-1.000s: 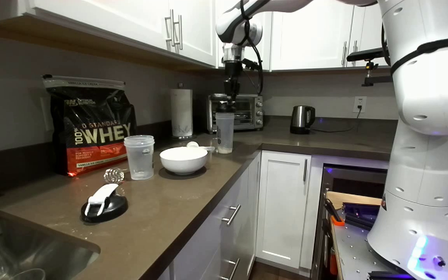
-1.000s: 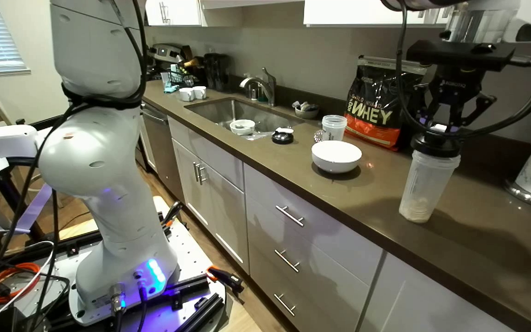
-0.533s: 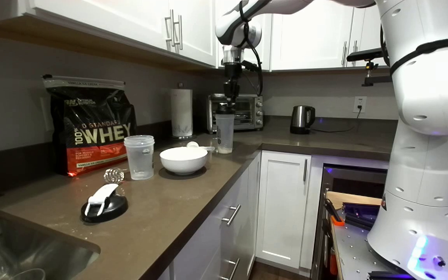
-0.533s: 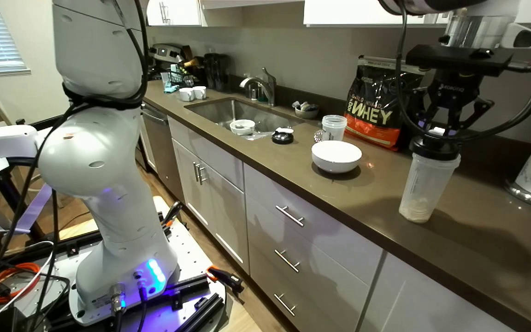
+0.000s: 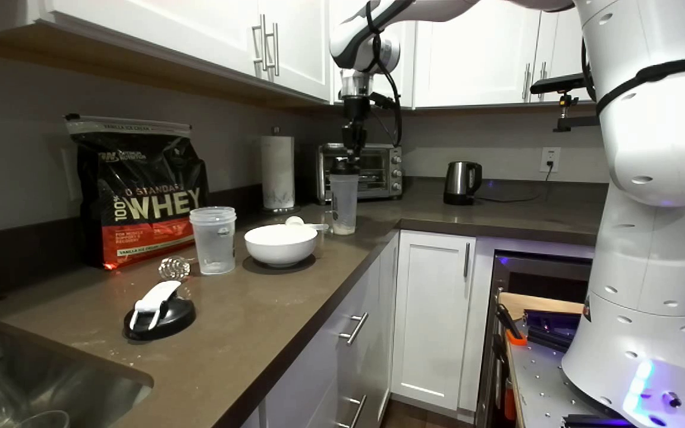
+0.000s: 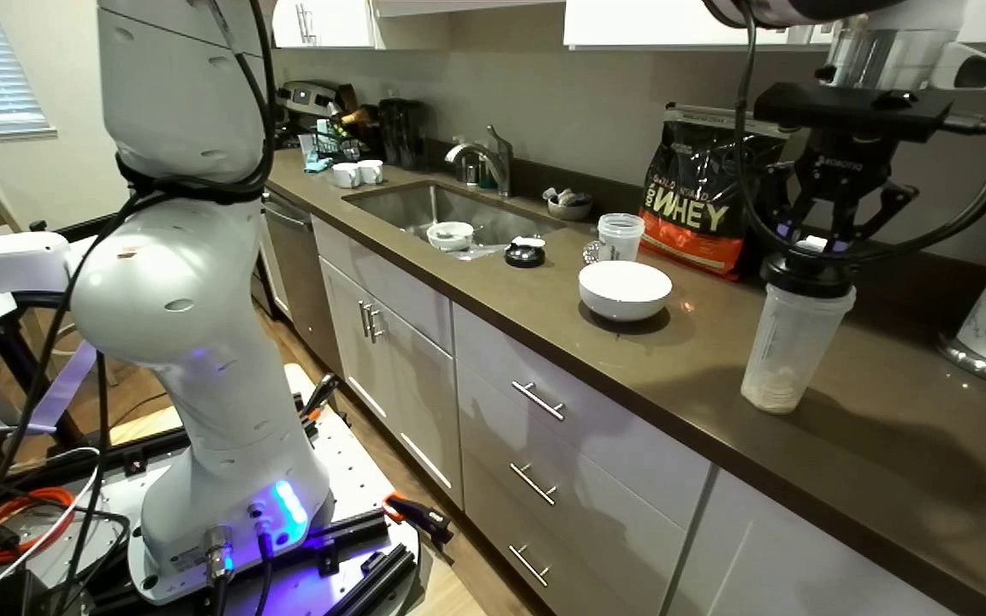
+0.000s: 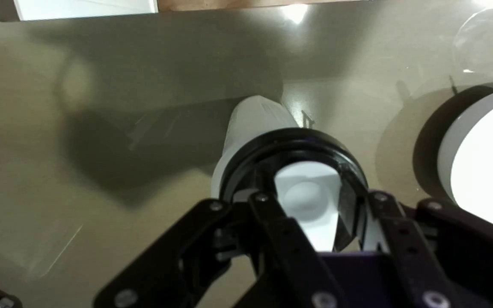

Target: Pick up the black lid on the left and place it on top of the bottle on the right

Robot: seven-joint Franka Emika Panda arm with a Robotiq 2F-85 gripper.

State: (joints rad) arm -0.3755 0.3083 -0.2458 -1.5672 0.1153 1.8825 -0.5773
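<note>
Bottle [image 5: 343, 205]: in an exterior view, upright on the surface [image 5: 247, 315], black lid [image 5: 345, 167] atop its mouth.
Second lid [image 5: 161, 324]: near the sink [image 5: 90, 379].
Powder [image 6: 774, 393]: in an exterior view, I see a pale layer inside the bottle's foot.
Claw [image 7: 315, 196]: in the wrist view, I have it pinching the black lid, fingers [image 7: 274, 220] either side of its white cap [image 7: 308, 201]; whether it is seated I can't tell.
</note>
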